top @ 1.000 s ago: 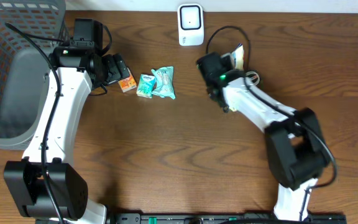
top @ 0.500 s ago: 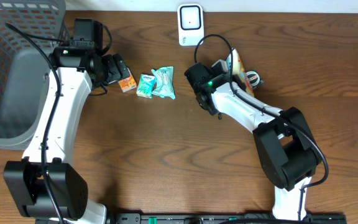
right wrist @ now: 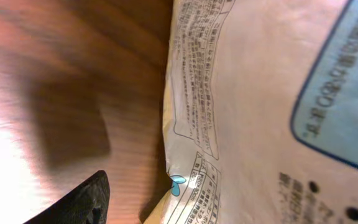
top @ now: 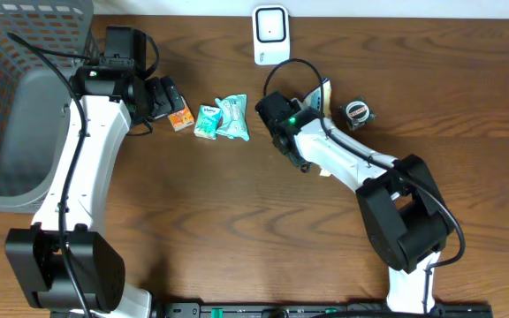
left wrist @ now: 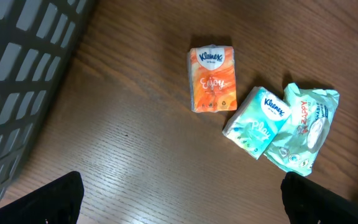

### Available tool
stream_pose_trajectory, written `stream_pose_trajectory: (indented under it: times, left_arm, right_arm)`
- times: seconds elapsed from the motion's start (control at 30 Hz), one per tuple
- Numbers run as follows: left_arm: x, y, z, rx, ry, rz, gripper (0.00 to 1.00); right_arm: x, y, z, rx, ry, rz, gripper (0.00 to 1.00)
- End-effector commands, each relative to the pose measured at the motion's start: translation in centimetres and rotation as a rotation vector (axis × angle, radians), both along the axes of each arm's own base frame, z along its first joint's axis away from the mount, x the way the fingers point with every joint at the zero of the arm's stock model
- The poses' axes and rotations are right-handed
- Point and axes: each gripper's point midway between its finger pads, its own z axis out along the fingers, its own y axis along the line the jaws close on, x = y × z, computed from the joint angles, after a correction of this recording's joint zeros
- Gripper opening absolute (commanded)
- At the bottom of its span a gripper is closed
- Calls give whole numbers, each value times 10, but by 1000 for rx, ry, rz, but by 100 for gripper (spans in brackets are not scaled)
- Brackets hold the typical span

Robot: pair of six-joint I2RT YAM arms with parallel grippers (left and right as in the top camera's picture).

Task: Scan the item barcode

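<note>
Your right gripper [top: 312, 99] sits at the cream pouch [right wrist: 260, 93], below and to the right of the scanner [top: 271, 35] at the back edge of the bench [top: 237, 221]. It is letting go of the pouch. The wrist camera shows only one dark finger [right wrist: 86, 199] low in the corner, with the pouch's printed face filling the right half. I cannot tell whether the pouch rests on the bench or hangs clear of it.

The release is your main risk. As the grip loosens, the soft pouch can sag or slide out and land with its code face down.

I make out small print on the pouch but no barcode. You may be about to show the scanner the wrong side, or show it at too steep a tilt to read.

The arm's black cable [top: 294, 64] loops near the pouch and could drag on it as the wrist turns. A small round black item [top: 356, 112] lies just beside the pouch, and a sweep to the right would knock it.

Your left gripper [left wrist: 182, 202] is wide open and empty, above the bench near the orange tissue pack [left wrist: 212, 79] and the two teal packs [left wrist: 257, 121] [left wrist: 303, 127]. A careless drop there would scatter them towards the basket [top: 7, 88].
</note>
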Motion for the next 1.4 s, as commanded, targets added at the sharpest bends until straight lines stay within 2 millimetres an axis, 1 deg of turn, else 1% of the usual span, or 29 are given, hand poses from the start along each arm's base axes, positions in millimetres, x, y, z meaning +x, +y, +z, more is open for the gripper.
stream_pose_trajectory:
  times: [0.0, 0.1, 0.17, 0.2, 0.23, 0.27, 0.3, 0.33, 0.37, 0.43, 0.5, 0.57, 0.6, 0.63, 0.67, 0.8, 0.83, 0.9, 0.97, 1.1, 1.17, 1.27, 1.33, 1.37]
  left_arm:
    - [1, 4, 0, 14, 2, 3, 100]
    - [1, 4, 0, 14, 2, 3, 100]
    - [1, 4, 0, 14, 2, 3, 100]
    - [1, 4, 0, 14, 2, 3, 100]
    - [1, 4, 0, 14, 2, 3, 100]
    - [1, 4, 0, 15, 2, 2, 100]
    - [1, 4, 0, 15, 2, 2, 100]
    - [1, 4, 0, 14, 2, 3, 100]
    - [1, 4, 0, 15, 2, 2, 100]
    - [1, 4, 0, 15, 2, 2, 100]
    - [1, 4, 0, 15, 2, 2, 100]
    - [1, 4, 0, 14, 2, 3, 100]
    - [1, 4, 0, 14, 2, 3, 100]
    - [1, 4, 0, 15, 2, 2, 100]
    - [1, 4, 0, 15, 2, 2, 100]
    - [1, 4, 0, 14, 2, 3, 100]
    - [1, 4, 0, 14, 2, 3, 100]
    - [1, 4, 0, 15, 2, 2, 100]
    - [1, 4, 0, 15, 2, 2, 100]
    - [1, 4, 0, 14, 2, 3, 100]
    - [1, 4, 0, 14, 2, 3, 100]
    - [1, 4, 0, 14, 2, 3, 100]
    - [1, 4, 0, 14, 2, 3, 100]
    - [1, 4, 0, 15, 2, 2, 100]
  right_arm:
    - [1, 35, 13, 122, 13, 15, 71]
    - [5, 47, 34, 135, -2, 28, 75]
    - [7, 52, 47, 136, -10, 34, 73]
    - [8, 53, 53, 137, -15, 35, 70]
    - [9, 55, 58, 137, -19, 37, 61]
    - [11, 54, 62, 131, -27, 35, 50]
    - [13, 51, 65, 116, -44, 28, 43]
    - [15, 49, 67, 103, -56, 21, 41]
    - [17, 43, 69, 81, -71, 10, 42]
    - [18, 37, 69, 57, -75, 0, 50]
    - [19, 32, 69, 53, -71, -10, 51]
    - [22, 28, 69, 69, -85, -41, 48]
    - [24, 27, 69, 87, -96, -67, 40]
    - [25, 28, 67, 115, -93, -86, 32]
    - [23, 32, 64, 149, -68, -85, 28]
    - [19, 44, 57, 232, -15, -76, 27]
    - [18, 49, 55, 258, -3, -71, 23]
    - [15, 60, 50, 310, 27, -58, 11]
    - [13, 65, 43, 316, 43, -56, 2]
    - [8, 66, 25, 240, 47, -60, 1]
    - [2, 74, 10, 222, 73, -47, 1]
    - [-10, 85, -7, 211, 111, -40, 1]
    - [-17, 91, -7, 204, 122, -21, 3]
    - [-19, 96, -4, 209, 117, -9, 7]
